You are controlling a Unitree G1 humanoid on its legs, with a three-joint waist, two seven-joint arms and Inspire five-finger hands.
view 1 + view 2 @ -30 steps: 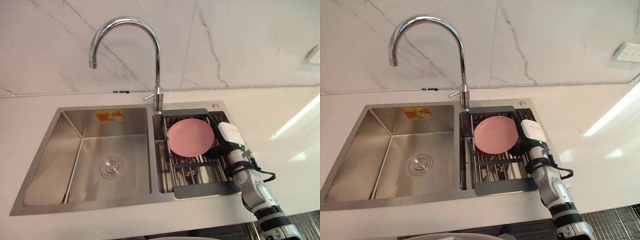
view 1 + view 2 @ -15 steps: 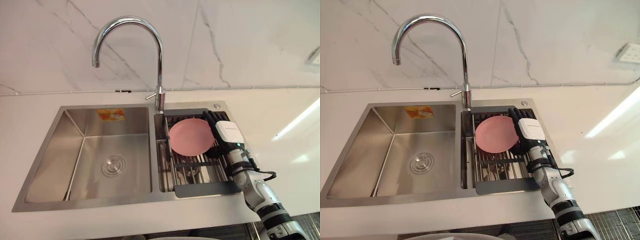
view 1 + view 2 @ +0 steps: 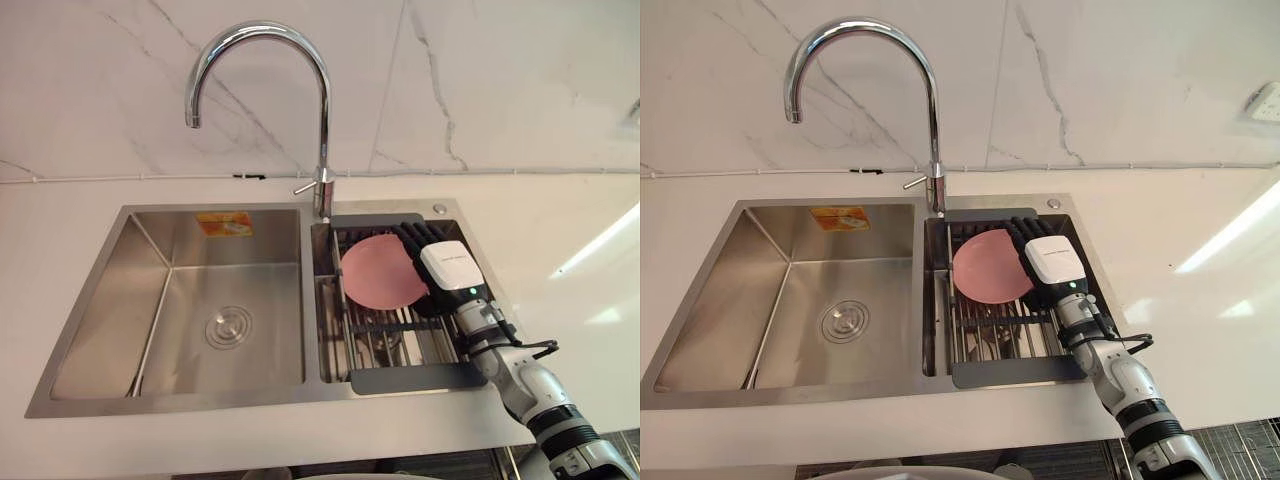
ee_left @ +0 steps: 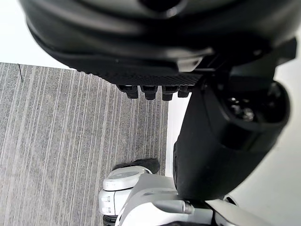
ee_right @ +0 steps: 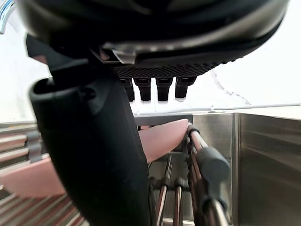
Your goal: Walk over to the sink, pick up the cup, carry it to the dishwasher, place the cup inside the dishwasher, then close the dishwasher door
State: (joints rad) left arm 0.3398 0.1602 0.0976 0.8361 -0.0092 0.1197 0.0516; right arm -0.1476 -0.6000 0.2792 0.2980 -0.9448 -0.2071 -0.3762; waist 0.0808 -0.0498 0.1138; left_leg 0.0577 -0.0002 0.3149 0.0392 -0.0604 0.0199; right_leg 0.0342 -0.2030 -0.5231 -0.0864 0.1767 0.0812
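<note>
A round pink dish [image 3: 375, 272] lies nearly flat, slightly tilted, in the dark wire rack [image 3: 415, 378] set in the sink's right basin; I see no cup shape, only this flat pink disc. My right hand [image 3: 445, 268] reaches over the rack from the right, its fingers [image 3: 413, 236] straight and open along the dish's right edge, close to it or touching. In the right wrist view the pink dish [image 5: 162, 136] lies just past the thumb [image 5: 89, 155], beside the rack's bars. My left hand [image 4: 155, 42] hangs open over grey floor, holding nothing.
The steel sink [image 3: 60, 395] has an empty left basin [image 3: 225, 328] with a drain. A tall chrome faucet [image 3: 322, 130] rises behind the divider. White countertop [image 3: 560, 250] runs round the sink, with a marble wall behind. A wall socket [image 3: 1262, 102] sits at far right.
My right hand has slid a little farther over the rack, its fingers now reaching past the dish's far right edge. The whole view has shifted slightly.
</note>
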